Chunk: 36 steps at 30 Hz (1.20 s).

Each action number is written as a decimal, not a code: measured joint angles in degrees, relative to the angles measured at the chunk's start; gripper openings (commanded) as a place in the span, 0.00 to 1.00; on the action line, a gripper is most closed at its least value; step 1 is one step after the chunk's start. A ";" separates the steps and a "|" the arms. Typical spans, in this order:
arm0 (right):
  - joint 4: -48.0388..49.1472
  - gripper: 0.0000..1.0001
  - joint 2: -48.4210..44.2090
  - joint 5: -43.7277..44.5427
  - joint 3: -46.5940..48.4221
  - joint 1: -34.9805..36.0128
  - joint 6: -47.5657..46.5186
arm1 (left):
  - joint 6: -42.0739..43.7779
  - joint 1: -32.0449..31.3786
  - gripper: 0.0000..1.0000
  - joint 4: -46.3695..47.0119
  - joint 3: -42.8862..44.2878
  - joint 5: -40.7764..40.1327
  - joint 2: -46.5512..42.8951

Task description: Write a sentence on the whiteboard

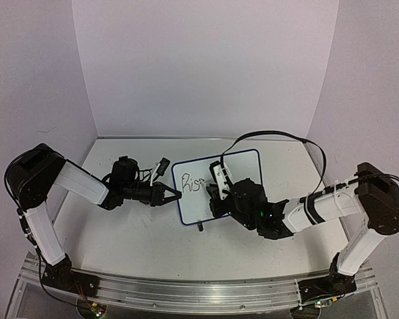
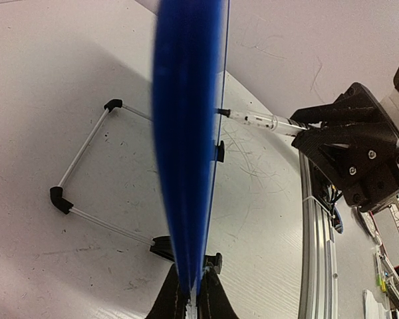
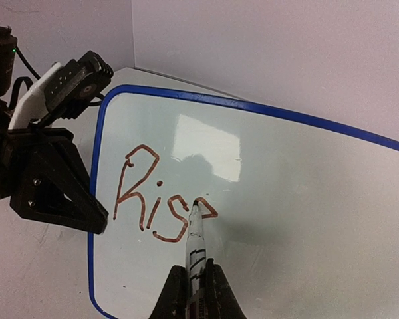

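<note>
The whiteboard (image 1: 243,166) stands tilted on the table, blue-rimmed, with its face towards the right arm. My left gripper (image 1: 175,195) is shut on its left edge; in the left wrist view the blue rim (image 2: 186,133) runs up from between the fingers (image 2: 198,292). My right gripper (image 1: 215,191) is shut on a white marker (image 3: 195,239) whose tip touches the board (image 3: 306,212). The sentence (image 3: 153,199) reads "Ris" plus a partly drawn letter in reddish-brown lines. It shows small in the top view (image 1: 194,184).
The board's wire stand (image 2: 86,166) and black clip feet (image 2: 163,247) rest on the scuffed tabletop. The aluminium rail (image 1: 186,292) runs along the near edge. White walls enclose the back and sides. The right arm's cable (image 1: 279,136) arcs over the board.
</note>
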 measured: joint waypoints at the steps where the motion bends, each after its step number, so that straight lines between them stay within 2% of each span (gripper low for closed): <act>1: -0.18 0.00 0.00 0.02 0.00 0.06 0.08 | 0.00 0.00 0.00 0.00 0.00 0.00 0.00; 36: -3.84 0.00 -1.60 2.53 -2.75 1.54 1.86 | 0.02 0.00 0.00 0.00 0.00 0.02 0.00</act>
